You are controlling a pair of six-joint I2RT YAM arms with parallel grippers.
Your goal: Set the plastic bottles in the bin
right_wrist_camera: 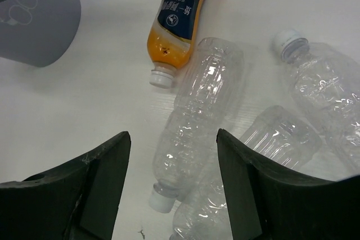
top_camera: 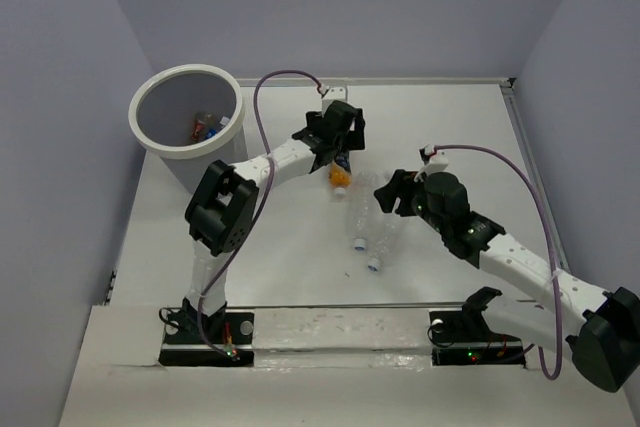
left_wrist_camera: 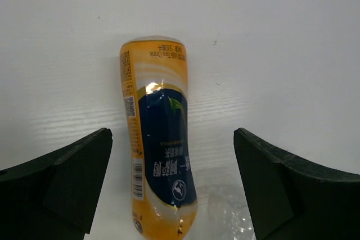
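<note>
The orange-yellow bottle (left_wrist_camera: 157,139) lies on the white table (left_wrist_camera: 281,37), its blue label printed with white Chinese characters, under the wide-spread left gripper (left_wrist_camera: 171,139). The right gripper (right_wrist_camera: 173,139) stands parted above a clear crinkled bottle (right_wrist_camera: 197,116).

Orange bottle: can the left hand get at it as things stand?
Probably yes. The left hand hangs open right above the orange bottle, which lies flat between its fingers with nothing over it; the clear bottles crowd only its cap end.

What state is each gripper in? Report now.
Left gripper: open, astride the orange bottle, not gripping it.
Right gripper: open above a clear bottle, holding nothing.
</note>
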